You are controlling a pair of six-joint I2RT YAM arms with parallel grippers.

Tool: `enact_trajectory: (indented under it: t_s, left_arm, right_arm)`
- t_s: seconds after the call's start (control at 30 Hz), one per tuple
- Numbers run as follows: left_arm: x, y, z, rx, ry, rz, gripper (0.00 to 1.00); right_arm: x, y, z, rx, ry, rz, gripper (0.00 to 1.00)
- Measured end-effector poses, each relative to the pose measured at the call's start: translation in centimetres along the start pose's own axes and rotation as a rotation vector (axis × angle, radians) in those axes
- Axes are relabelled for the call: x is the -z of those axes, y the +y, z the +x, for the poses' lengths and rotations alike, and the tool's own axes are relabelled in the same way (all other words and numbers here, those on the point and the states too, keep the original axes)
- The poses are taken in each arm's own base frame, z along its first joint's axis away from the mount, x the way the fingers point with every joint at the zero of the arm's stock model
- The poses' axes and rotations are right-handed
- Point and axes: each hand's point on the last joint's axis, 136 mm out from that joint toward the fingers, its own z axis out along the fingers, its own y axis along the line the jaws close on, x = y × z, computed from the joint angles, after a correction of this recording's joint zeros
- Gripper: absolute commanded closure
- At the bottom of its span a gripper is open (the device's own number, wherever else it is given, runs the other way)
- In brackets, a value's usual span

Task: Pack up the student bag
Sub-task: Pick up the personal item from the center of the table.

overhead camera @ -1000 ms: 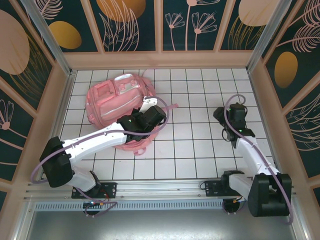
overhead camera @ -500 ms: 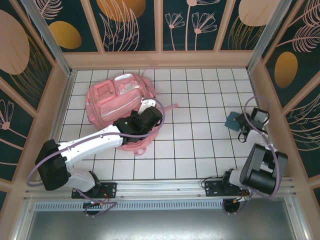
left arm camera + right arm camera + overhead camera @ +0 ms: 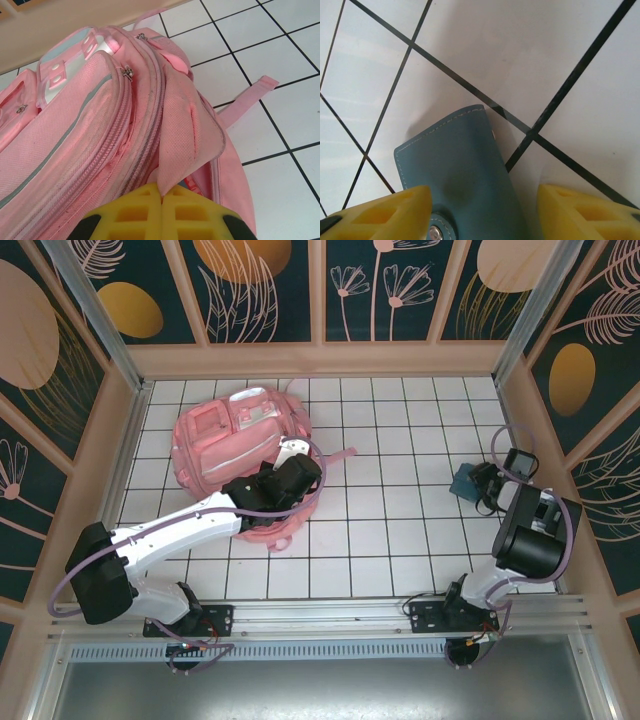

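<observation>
Lying on its back at the far left of the white tiled table [image 3: 390, 540], the student bag [image 3: 225, 440] points its front pockets and pale strip upward. The left gripper [image 3: 161, 200] sits at the bag's near right edge, its yellow fingers [image 3: 130, 215] pressed together on a pink fabric flap [image 3: 185, 130] of the bag. Well apart, near the right wall, the right gripper [image 3: 485, 205] stands wide, its fingers either side of a teal snap wallet [image 3: 460, 160] lying flat on the tiles.

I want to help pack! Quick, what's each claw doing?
Left gripper: shut on the student bag, pinching its flap.
Right gripper: open, straddling the blue wallet.
</observation>
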Motion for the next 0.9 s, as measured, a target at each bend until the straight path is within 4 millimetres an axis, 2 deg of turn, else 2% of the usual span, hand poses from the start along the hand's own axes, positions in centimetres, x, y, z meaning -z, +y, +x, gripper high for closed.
enact_trajectory:
  t_s: [0.1,0.27,0.4,0.47,0.67,0.8,0.9]
  left_arm:
    - [0.0,0.0,0.0,0.001,0.000,0.002,1.00]
    - [0.0,-0.1,-0.1,0.003,-0.002,0.003,1.00]
    - [0.0,-0.1,0.0,0.003,-0.002,0.003,1.00]
    - [0.0,-0.1,-0.1,0.003,-0.002,0.003,1.00]
    - [0.0,-0.1,-0.1,0.003,-0.003,0.003,1.00]
    - [0.0,0.0,-0.1,0.003,-0.003,0.000,1.00]
    - [0.0,0.0,-0.1,0.003,-0.004,-0.001,1.00]
  right_arm:
    - [-0.3,-0.1,0.0,0.010,0.006,0.005,0.54]
    - [-0.6,-0.1,0.0,0.015,0.010,0.004,0.76]
    - [-0.7,1.2,0.8,0.034,0.034,-0.036,0.89]
    - [-0.6,2.1,1.1,0.058,0.036,-0.055,1.00]
    - [0.7,4.2,1.7,0.094,0.029,-0.099,1.00]
    - [2.5,5.9,2.3,0.118,0.014,-0.160,1.00]
    - [4.2,7.9,3.5,0.138,0.021,-0.235,1.00]
